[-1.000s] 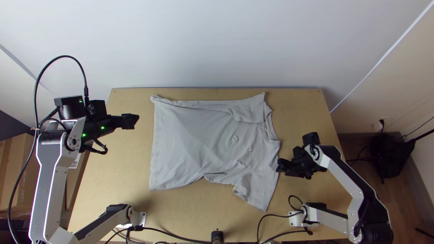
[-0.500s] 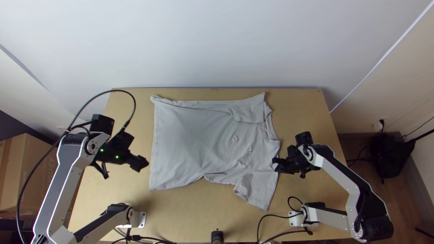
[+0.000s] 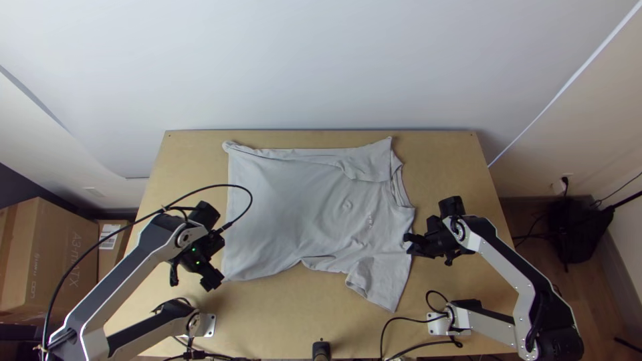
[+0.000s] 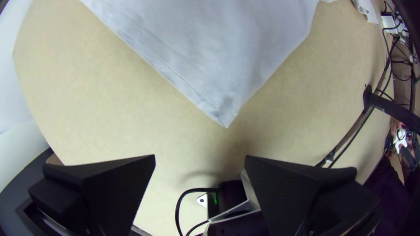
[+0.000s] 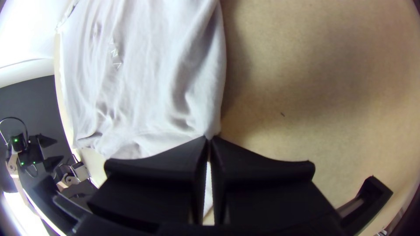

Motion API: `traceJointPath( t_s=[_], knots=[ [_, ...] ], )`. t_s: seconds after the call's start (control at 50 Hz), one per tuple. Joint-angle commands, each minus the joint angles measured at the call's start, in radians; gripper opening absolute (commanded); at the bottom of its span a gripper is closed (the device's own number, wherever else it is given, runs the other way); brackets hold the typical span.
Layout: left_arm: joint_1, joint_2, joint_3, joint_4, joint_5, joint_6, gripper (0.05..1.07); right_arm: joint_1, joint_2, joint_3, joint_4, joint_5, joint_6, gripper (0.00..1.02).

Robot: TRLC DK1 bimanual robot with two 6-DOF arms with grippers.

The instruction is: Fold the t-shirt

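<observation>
Wooden table (image 3: 281, 314) beneath t-shirt (image 3: 301, 214); left end effector (image 3: 215, 281) spread, right end effector (image 3: 407, 245) seemingly clenching its edge.

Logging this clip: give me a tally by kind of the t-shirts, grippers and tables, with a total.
T-shirt: 1
Grippers, namely left gripper and right gripper: 2
Table: 1
Total: 4
</observation>
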Motion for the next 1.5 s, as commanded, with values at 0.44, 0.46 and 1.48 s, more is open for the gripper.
traceJointPath(
  t_s=[0.44,0.46,1.48],
  knots=[
    [-0.216,0.164,-0.084,0.061,-0.016,-0.068,0.80,-0.015,-0.033,-0.023,-0.009,0.000,0.032,0.02],
    [-0.220,0.167,-0.085,0.065,-0.015,-0.068,0.80,-0.015,-0.035,-0.021,-0.009,0.000,0.034,0.02],
    [-0.220,0.246,-0.124,0.209,-0.004,-0.061,0.19,-0.087,-0.049,-0.026,-0.008,0.001,0.014,0.02]
  ],
)
